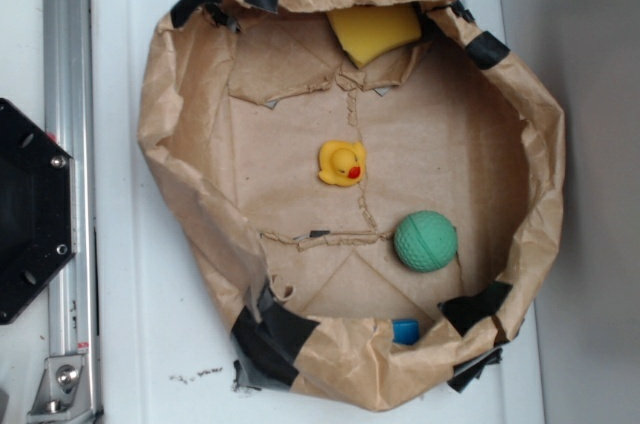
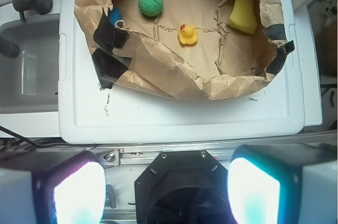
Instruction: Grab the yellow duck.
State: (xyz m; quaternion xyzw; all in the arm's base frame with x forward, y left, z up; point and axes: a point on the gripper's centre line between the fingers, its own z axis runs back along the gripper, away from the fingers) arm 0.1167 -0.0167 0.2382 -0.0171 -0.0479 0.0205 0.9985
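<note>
The claw (image 2: 166,182) is spread wide in the wrist view, its two glowing pads (image 2: 79,192) far apart at the bottom corners with nothing between them, so it's holding nothing. It hangs over the black hexagonal base (image 2: 177,187), well back from everything else. Further out is a white lid (image 2: 174,113) carrying a crumpled brown paper nest (image 2: 158,71) patched with black tape. Inside it, the yellow duck (image 1: 343,162) sits upright on the paper floor, about in the middle, well away from the claw. The green ball (image 1: 425,241) is near it, the yellow sponge (image 1: 374,32) leans against the nest wall, and a small blue thing (image 1: 405,331) peeks out at the rim.
</note>
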